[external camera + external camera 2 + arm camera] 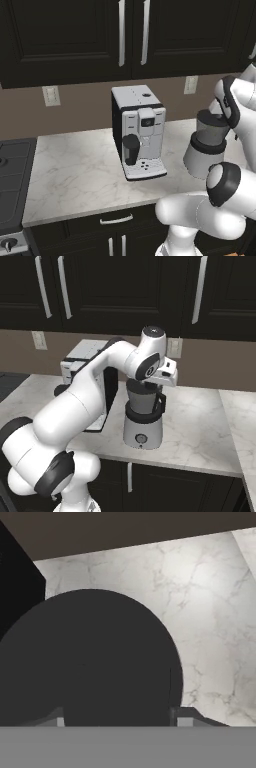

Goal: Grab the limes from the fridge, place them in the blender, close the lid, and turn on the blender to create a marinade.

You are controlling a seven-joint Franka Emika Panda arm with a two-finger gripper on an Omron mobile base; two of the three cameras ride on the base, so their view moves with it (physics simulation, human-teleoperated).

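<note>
Simulated kitchen, marble desk (75,170) under dark wall cabinets (65,40). Blender (143,418) upright on the desk, just right of the white coffee machine (140,132) and closer to the front edge. Light grey conical base with round knob (141,439) facing forward; dark smoky jar above it, black side handle (161,403) turned to the right in the right base view. White arm bent up and over from the base, wrist above the jar's mouth, hand (148,387) poised directly over the blender's top, pointing down. Fingers hidden behind the wrist housing in both base views; in the hand view, two small light grey fingertips (184,716) set well apart at either side of a broad dark round shape (95,662), seemingly the jar's top seen from above. Hand spread, nothing visibly pinched between the tips. Whether the round shape is a lid or the open jar, impossible to tell. Bare marble and brown back wall (125,529) beyond the blender in the hand view. Wall outlets (51,95) behind the coffee machine; dark stovetop (12,180) far left of it.
</note>
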